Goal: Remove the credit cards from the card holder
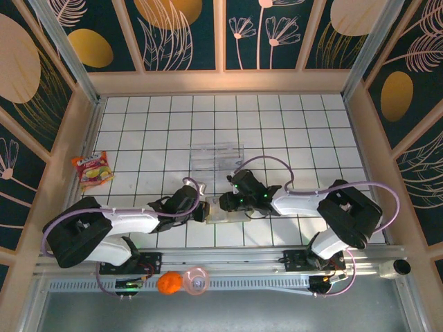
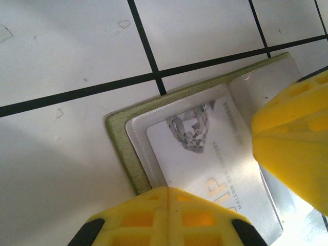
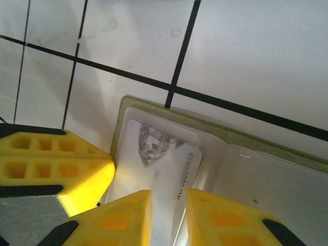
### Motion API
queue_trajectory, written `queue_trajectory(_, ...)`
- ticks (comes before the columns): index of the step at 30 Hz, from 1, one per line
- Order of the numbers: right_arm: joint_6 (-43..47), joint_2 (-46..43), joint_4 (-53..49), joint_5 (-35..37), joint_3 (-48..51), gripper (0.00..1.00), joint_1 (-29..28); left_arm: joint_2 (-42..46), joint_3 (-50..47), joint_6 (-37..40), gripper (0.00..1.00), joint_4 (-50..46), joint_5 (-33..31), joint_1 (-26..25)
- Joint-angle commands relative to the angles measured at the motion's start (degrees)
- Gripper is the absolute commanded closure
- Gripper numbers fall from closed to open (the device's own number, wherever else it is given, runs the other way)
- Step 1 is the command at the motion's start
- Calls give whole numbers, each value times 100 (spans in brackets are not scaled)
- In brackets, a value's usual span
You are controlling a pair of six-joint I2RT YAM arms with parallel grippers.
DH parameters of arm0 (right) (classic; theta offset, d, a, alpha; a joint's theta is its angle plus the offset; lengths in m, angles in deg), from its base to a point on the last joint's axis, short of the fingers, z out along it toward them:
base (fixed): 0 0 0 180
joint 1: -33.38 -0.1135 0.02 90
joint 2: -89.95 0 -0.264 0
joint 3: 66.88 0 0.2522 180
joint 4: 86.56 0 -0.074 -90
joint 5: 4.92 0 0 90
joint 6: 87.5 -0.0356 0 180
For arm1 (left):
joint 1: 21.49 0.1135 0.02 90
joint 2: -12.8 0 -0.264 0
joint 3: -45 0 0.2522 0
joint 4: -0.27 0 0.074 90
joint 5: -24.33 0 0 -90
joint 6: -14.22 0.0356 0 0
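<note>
Two arms are meeting low in the middle of the overhead view, both leaning over the open card holder [image 2: 120, 148], which is lying flat on the tiled bench [image 1: 152, 124]. Its olive edge is showing around a pale inside. A white card [image 2: 205, 164] with a diamond picture is sitting in the clear pocket, in the centre of the left wrist view.

The left gripper [image 2: 166, 205] is showing at the bottom edge of that view with its fingers squeezed together and no gap between them. It is at the left side edge of the card holder. The right gripper [image 3: 168, 215] is sitting at the bottom of its own view with its fingers standing narrowly apart. The card's printed edge is running down into that gap, though I cannot tell whether they are touching it.

A clear plastic tray [image 1: 217, 155] is resting just above the two grippers in the overhead view. A snack packet [image 1: 92, 170] is lying at the left edge of the bench, and an orange ball [image 1: 168, 282] is sitting at the bottom, near the arm bases.
</note>
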Motion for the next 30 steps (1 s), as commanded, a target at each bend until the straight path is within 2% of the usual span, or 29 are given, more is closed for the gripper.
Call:
queue_trajectory(1,78,172,120,-146,0,74,-60,-148,7,68,94,-43,-11,-49)
queue_trajectory(9,43,182,83,-29,-35,69,-149,-233,45,70,95,-6,14,-75)
queue_trajectory(16,48,-395,-238,521,4,66,-132,-180,-3,52,96,-1,-4,-69)
queue_trajectory(30,25,-59,60,194,-96,66,-127,-138,17,70,98,-46,-29,-73)
